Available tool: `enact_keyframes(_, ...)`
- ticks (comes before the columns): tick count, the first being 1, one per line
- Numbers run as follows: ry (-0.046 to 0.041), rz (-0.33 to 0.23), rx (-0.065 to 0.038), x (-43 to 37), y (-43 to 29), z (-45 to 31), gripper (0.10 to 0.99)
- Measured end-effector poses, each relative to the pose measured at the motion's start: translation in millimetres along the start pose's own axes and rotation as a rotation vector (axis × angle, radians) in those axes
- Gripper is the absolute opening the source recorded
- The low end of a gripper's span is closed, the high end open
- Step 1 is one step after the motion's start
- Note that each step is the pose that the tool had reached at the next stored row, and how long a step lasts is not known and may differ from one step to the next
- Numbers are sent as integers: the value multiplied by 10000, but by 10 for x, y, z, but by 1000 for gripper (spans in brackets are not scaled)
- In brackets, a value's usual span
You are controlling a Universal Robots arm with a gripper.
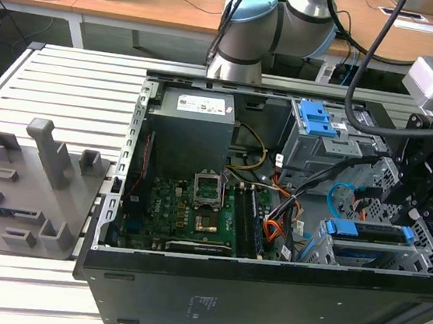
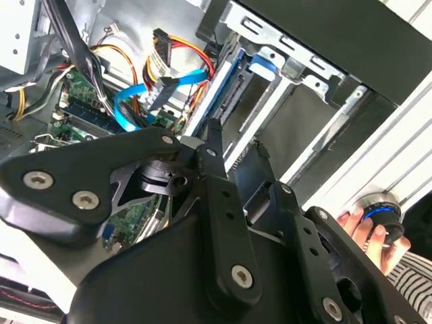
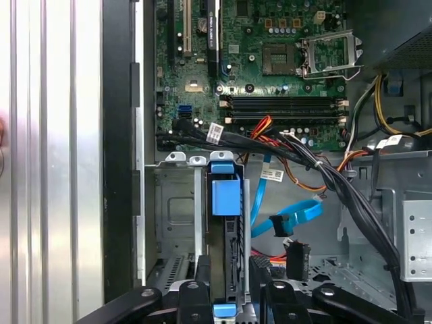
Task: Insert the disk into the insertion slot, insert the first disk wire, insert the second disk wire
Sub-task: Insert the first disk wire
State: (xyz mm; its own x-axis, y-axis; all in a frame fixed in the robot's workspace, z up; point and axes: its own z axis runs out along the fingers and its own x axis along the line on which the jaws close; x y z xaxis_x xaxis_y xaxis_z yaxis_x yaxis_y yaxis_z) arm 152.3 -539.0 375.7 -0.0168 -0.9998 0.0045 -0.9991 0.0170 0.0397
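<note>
Exterior view, table (image 1: 68,90): pale slatted top. An open computer case (image 1: 263,300) lies on it, with a grey moulded rack (image 1: 33,188) toward that view's left.
Arm (image 1: 251,33): grey and light blue joints, behind the case.
Circuit board (image 1: 180,205): green, on the case floor.
Drive cage (image 3: 175,216): grey perforated metal, in the case's near corner at the exterior view's right.
Gripper (image 3: 233,291): black, over the cage. Jaws apart, still clear of the disk.
Disk (image 3: 226,196): blue-framed, standing on edge inside the cage.
Hand (image 2: 361,226): second wrist view, fingers on a blue-ringed knob (image 2: 378,209) outside the case.
Red-and-orange wire bundle (image 2: 162,47): loops beside the cage, its plug end hanging free.
Blue cable (image 3: 300,214): curls just beside the cage. Its dark plug (image 3: 280,226) hangs loose, clear of the disk.
</note>
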Motion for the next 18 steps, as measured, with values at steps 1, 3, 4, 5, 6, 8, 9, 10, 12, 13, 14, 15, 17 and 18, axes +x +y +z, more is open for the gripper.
enact_keyframes(1, -1, 0, 0, -21, 0, 0, 361)
enact_keyframes(3, 1, -1, 0, -70, 1, -1, 361)
enact_keyframes(4, 1, 0, 0, -97, 2, -1, 361)
enact_keyframes(5, 0, 0, 0, -146, 2, 0, 361)
enact_keyframes(6, 3, 0, 0, -211, 4, -1, 361)
enact_keyframes(8, 3, 0, 0, -283, 5, -1, 361)
enact_keyframes(9, 3, 0, 0, -326, 5, -2, 361)
enact_keyframes(10, 3, 0, 0, -339, 6, 0, 361)
enact_keyframes(12, 1, 0, 0, -349, 5, 18, 361)
enact_keyframes(13, 1, 0, 0, -351, 5, 26, 361)
enact_keyframes(14, 4, 0, 0, -355, 4, 37, 361)
enact_keyframes(15, 4, 0, 0, -357, 4, 44, 361)
enact_keyframes(17, 5, 0, 0, -381, 4, 61, 361)
enact_keyframes(18, 3, 0, 0, -407, 4, 77, 361)
